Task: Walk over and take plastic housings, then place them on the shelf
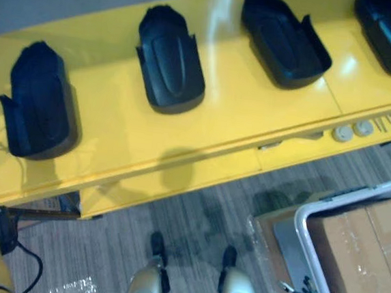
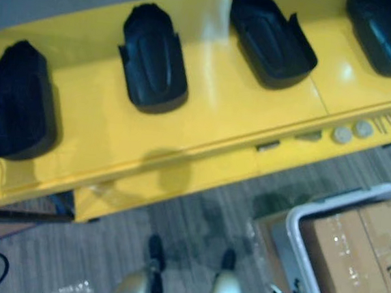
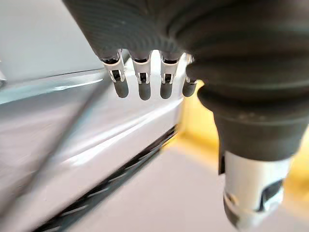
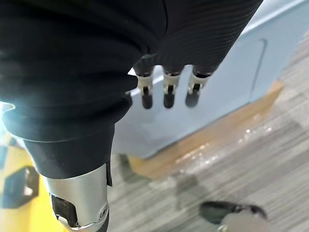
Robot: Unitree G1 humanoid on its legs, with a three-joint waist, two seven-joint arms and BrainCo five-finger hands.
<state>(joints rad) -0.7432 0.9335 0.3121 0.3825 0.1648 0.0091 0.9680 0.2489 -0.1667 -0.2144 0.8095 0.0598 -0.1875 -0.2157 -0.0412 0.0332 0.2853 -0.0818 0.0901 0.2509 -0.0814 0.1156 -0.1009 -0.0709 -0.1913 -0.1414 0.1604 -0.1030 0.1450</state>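
Four black plastic housings (image 1: 170, 61) sit in a row, each apart from the next, on the yellow shelf (image 1: 239, 116). The robot's left hand (image 3: 203, 58) and right hand (image 4: 159, 34) hang empty, fingers (image 4: 168, 94) loosely straight. A white-rimmed bin (image 1: 303, 228) of cardboard boxes (image 1: 358, 250) stands on the floor nearby.

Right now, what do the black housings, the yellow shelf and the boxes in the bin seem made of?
Black housings: likely moulded plastic, semi-matte, smooth curved shells with soft highlights.
Yellow shelf: hard and glossy, mirrors the lights; painted metal or laminate, can't tell which.
Boxes: brown matte cardboard with flap seams.
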